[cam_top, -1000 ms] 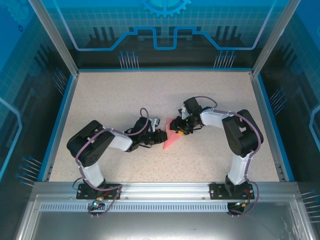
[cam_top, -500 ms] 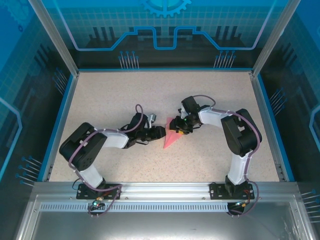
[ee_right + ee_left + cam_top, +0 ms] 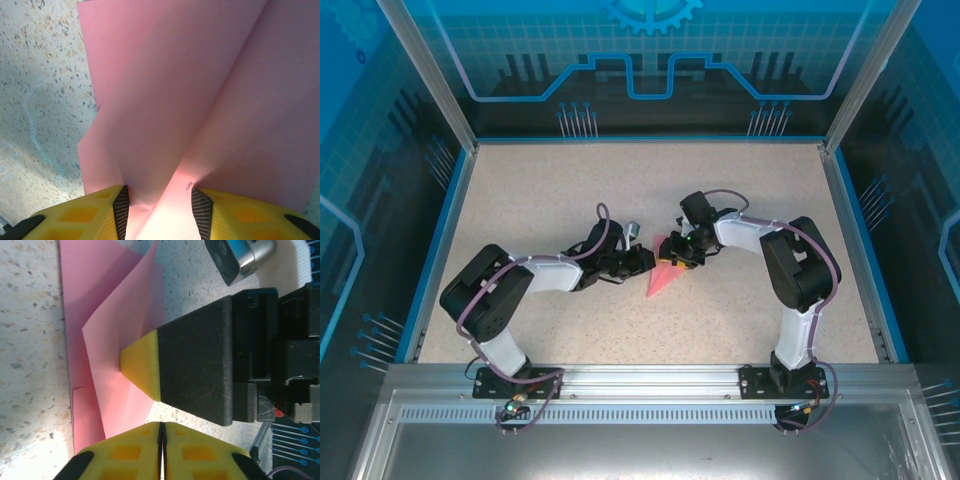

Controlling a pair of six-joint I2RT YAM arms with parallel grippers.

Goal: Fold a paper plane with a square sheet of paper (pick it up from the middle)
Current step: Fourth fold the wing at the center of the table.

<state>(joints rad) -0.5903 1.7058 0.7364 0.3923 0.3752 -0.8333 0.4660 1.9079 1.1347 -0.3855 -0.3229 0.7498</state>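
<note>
Left arm has stretched forward within the last second, bringing its jaws beside the paper [image 3: 662,280]; left jaws pressed together, nothing visibly pinched; right jaws spread astride the raised fold; paper lies mid-desk [image 3: 570,190], part-folded to a point; creasing apparently unfinished.

The left arm [image 3: 545,275] is stretching out higher over the desk [image 3: 570,190]. Its bulky shoulder link is sliding toward the lower left of the top view, and its wrist is swinging up and to the right. This is carrying the left claw [image 3: 642,261] a little higher in the frame and closer to the upper edge of the paper plane [image 3: 658,280]. The right claw [image 3: 678,250] is holding nearly still.
</note>
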